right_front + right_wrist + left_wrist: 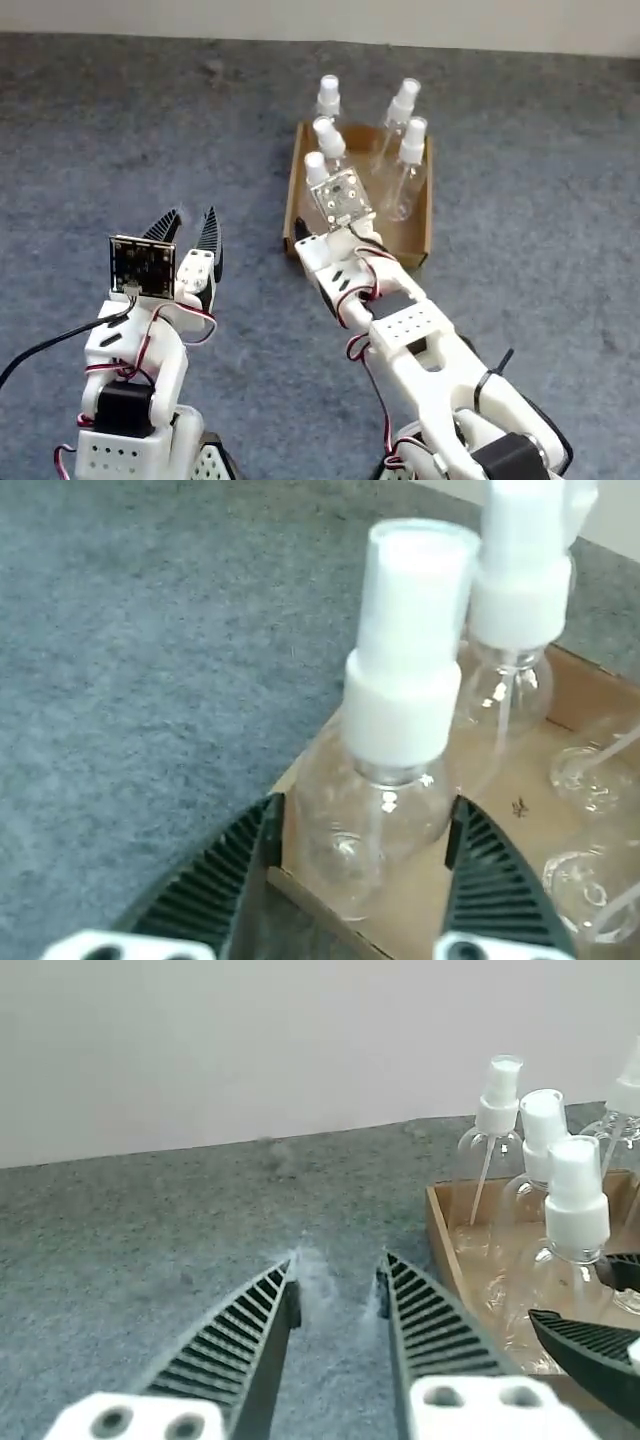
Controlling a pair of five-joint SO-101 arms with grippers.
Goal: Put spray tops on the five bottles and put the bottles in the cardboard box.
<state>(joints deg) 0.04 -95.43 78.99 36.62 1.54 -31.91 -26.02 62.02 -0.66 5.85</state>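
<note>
Fingers of the right gripper [365,805] stand wide either side of a clear plastic bottle with white spray top [385,740], upright in the brown cardboard box [291,195] at its near corner, seemingly not pinching it. The left gripper [191,215], fingers moderately parted, hovers over the grey bench [120,130], likely keeping out of the way.

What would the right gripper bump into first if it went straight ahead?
Most likely the nearest bottle, in a corner of the cardboard box; the right gripper has its open fingers either side of it. The box wall might catch first; depth is unclear.
</note>
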